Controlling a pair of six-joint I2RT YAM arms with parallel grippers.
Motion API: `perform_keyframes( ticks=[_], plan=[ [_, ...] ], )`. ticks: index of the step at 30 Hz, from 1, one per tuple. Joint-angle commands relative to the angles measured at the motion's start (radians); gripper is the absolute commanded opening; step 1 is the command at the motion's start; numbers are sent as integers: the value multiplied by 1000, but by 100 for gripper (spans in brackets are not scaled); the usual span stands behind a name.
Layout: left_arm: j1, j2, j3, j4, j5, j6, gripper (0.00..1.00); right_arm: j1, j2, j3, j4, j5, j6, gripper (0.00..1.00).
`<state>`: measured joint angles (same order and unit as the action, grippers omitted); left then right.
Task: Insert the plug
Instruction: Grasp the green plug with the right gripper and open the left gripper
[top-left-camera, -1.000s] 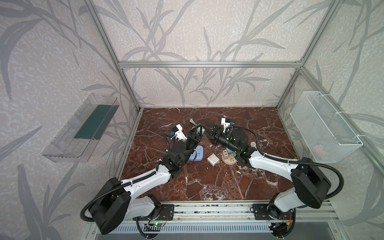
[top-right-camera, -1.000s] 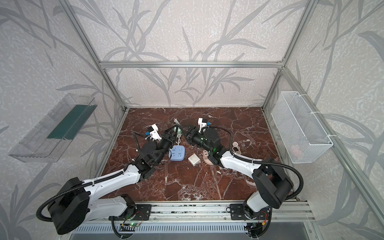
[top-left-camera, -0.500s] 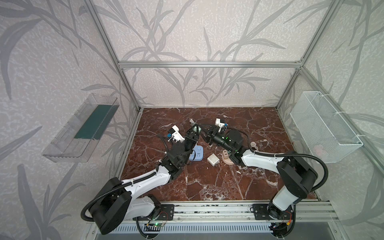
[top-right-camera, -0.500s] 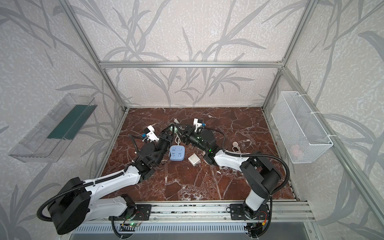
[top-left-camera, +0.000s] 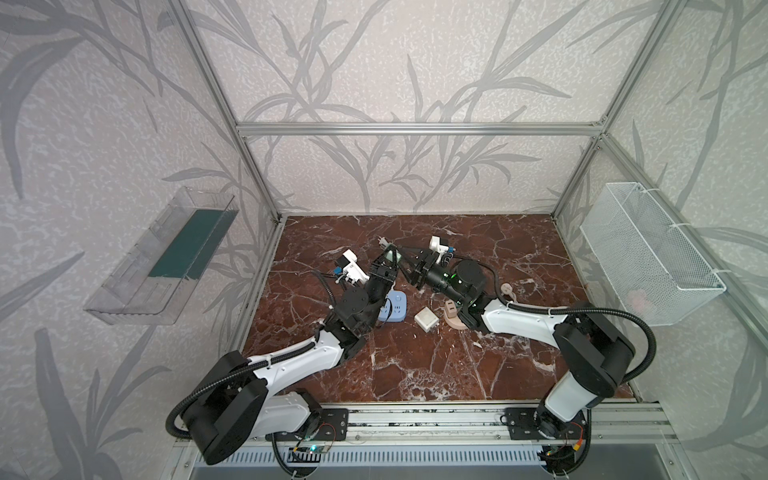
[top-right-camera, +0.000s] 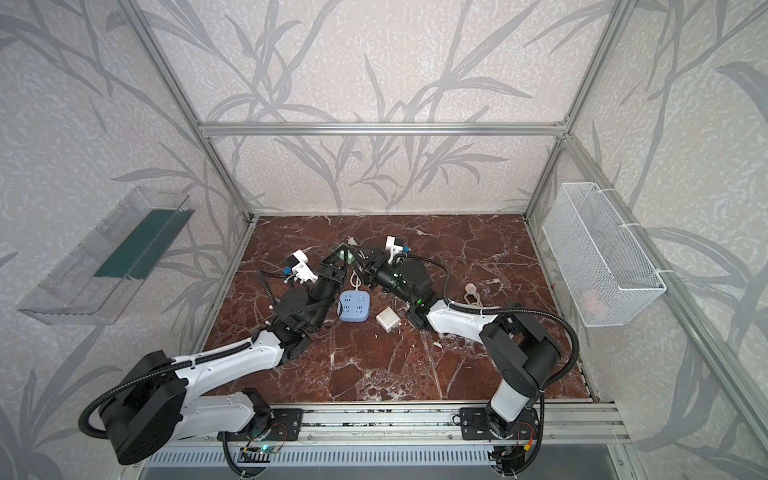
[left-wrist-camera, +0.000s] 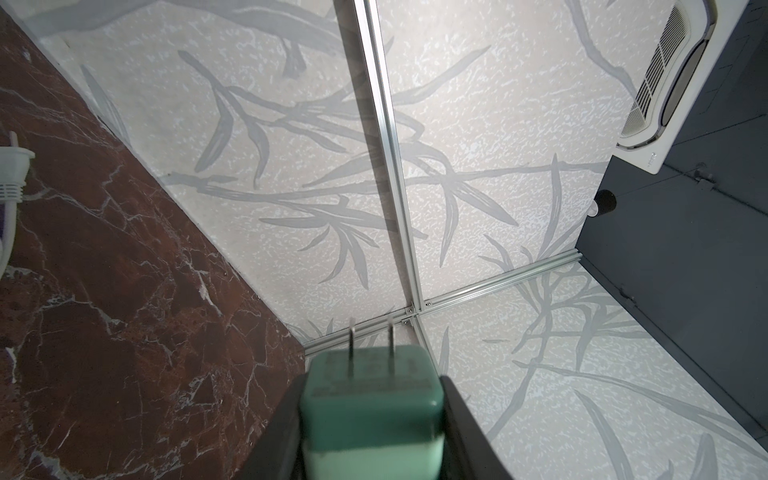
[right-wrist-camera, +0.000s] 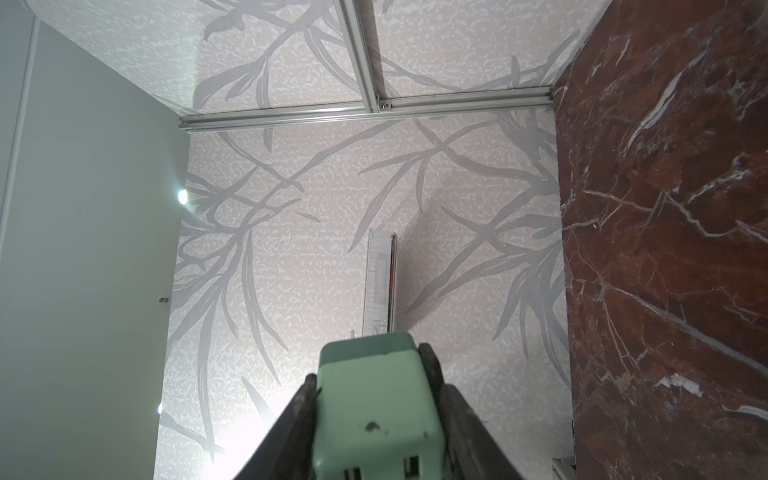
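Green plug (left-wrist-camera: 370, 411): smooth matt plastic, metal prongs (left-wrist-camera: 390, 338); table (top-left-camera: 415, 374): polished red marble look; basket (top-left-camera: 648, 257): white wire mesh.

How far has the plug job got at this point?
Done: the green plug is lifted off the table. In hand: the left end effector grips it, prongs bare, and the right end effector clamps its other end, apparently a handover. Left: bring it to the blue power strip on the table and push the prongs in; its visible sockets look empty.
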<state>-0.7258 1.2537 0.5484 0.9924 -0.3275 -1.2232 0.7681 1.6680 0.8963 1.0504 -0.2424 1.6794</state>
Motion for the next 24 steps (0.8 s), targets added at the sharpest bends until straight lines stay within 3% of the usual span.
perform_keyframes(
  ticks=[1, 6, 10, 11, 13, 14, 15, 16, 24],
  plan=[
    [-20, 22, -2, -1, 30, 60, 0, 40, -21, 20, 31, -67, 3, 42],
    [-22, 46, 2, -3, 31, 83, 0, 40, -30, 23, 3, -70, -4, 31],
    [-21, 63, 8, -3, 56, 96, 0, 40, -25, 21, -5, -66, -3, 14],
    [-21, 65, 11, -11, 60, 93, 7, 38, -24, 21, -7, -65, -4, 5],
    [-22, 73, 6, 6, 82, 99, 42, 32, -21, 18, -18, -63, -4, 0],
    [-20, 71, 0, 8, 93, 93, 71, 26, -19, 16, -21, -65, -7, 0],
    [-18, 63, -4, -1, 104, 93, 91, 18, -20, 14, -32, -66, -7, 0],
    [-18, 52, -7, -18, 111, 96, 99, 10, -23, 12, -40, -67, -11, 0],
    [32, -228, 7, -459, 202, 219, 99, -82, -27, -26, -98, -119, -33, 0]
  ],
)
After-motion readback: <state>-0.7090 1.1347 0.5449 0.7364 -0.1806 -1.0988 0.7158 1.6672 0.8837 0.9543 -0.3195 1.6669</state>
